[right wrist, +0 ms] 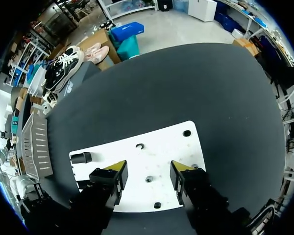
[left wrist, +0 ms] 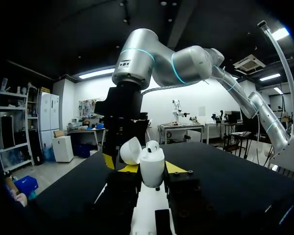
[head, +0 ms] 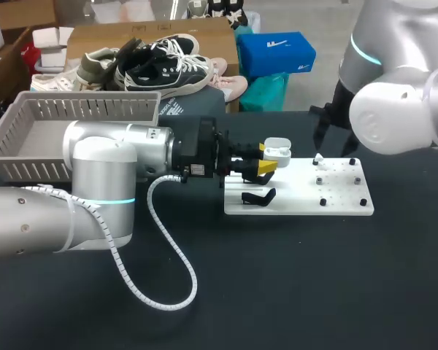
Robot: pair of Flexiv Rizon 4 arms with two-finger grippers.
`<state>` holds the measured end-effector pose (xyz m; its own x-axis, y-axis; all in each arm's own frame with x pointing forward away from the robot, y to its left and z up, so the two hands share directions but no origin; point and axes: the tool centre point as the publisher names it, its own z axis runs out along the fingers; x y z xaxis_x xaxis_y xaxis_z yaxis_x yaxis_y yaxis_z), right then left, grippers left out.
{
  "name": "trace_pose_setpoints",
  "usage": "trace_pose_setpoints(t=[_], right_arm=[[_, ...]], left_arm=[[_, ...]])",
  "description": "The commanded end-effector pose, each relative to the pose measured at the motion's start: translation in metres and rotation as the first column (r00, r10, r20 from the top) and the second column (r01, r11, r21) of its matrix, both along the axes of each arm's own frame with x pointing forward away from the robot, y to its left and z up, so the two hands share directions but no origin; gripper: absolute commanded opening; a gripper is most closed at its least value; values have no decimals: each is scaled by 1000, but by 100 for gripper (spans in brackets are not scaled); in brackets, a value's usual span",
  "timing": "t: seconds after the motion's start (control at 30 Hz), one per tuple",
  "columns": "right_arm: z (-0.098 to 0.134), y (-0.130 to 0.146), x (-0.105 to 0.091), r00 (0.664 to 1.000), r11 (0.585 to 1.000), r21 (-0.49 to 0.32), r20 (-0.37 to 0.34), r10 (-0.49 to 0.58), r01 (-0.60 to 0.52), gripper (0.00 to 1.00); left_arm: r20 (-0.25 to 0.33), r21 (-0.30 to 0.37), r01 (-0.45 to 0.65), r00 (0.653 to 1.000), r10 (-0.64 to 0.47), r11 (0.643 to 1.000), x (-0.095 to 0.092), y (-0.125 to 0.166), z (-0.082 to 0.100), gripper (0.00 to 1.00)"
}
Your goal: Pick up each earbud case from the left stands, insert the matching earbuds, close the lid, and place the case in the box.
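Observation:
My left gripper is shut on a white earbud case and holds it just above the left end of the white stand plate. In the left wrist view the case stands upright between the yellow tips, its lid swung open. My right gripper hangs open over the plate, nothing between its fingers. In the head view my right arm comes in over the plate's far right edge and leaves both of that gripper's fingers in view.
A black stand sits on the plate's left part, with several small black pegs on the right part. A small white piece lies near the plate's far edge. A grey slatted basket stands at the table's far left.

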<state>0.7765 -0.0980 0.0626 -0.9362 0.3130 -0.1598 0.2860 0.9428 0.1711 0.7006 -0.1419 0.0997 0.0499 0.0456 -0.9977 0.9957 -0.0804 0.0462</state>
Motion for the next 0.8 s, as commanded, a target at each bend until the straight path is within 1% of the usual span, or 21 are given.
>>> trace_pose_setpoints(t=[0.03,0.2,0.43,0.57,0.8], right_arm=[[-7,1,-1,1000,1000,10,9,-7,6,50],[-12,6,-3,1000,1000,31,5,-1,0,48],[-17,10,-3,1000,999,38,-6,8,-8,47],[-19,11,-2,1000,999,44,-8,10,-9,46],[-22,14,4,1000,999,51,-4,7,-7,42]], left_arm=[[1,-2,0,1000,0,1000,0,0,-1,0],[1,-2,0,1000,0,1000,0,0,-1,0],[1,-2,0,1000,0,1000,0,0,-1,0],[1,-2,0,1000,0,1000,0,0,-1,0],[1,-2,0,1000,0,1000,0,0,-1,0]])
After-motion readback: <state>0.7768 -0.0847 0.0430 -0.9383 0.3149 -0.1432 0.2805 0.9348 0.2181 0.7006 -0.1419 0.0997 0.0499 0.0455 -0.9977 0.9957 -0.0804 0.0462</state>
